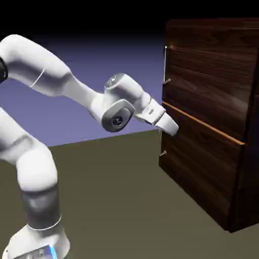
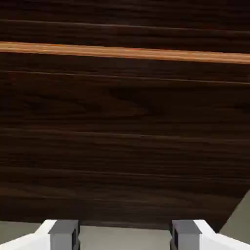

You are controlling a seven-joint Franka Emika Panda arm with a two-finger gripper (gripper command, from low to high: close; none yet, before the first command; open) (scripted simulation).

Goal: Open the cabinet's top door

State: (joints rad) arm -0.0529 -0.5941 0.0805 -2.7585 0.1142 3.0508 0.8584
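Top door (image 1: pixel 212 83) shut, flush with cabinet (image 1: pixel 238 167) front; orange-brown strip marks its lower edge. Handle (image 1: pixel 166 63), thin vertical silver bar, near door's left edge.

Handle above claw (image 1: pixel 171 126), well apart. Claw aimed at the front just below orange strip, near it; contact not discernible.

Claw wide, empty: hand view shows both fingertips (image 2: pixel 64 233) spread with bare gap, only wood grain ahead.

Judgement: spread likely set to straddle bar; claw must rise to handle height before closing.

Lower handle (image 1: pixel 163 152) below claw, not target.
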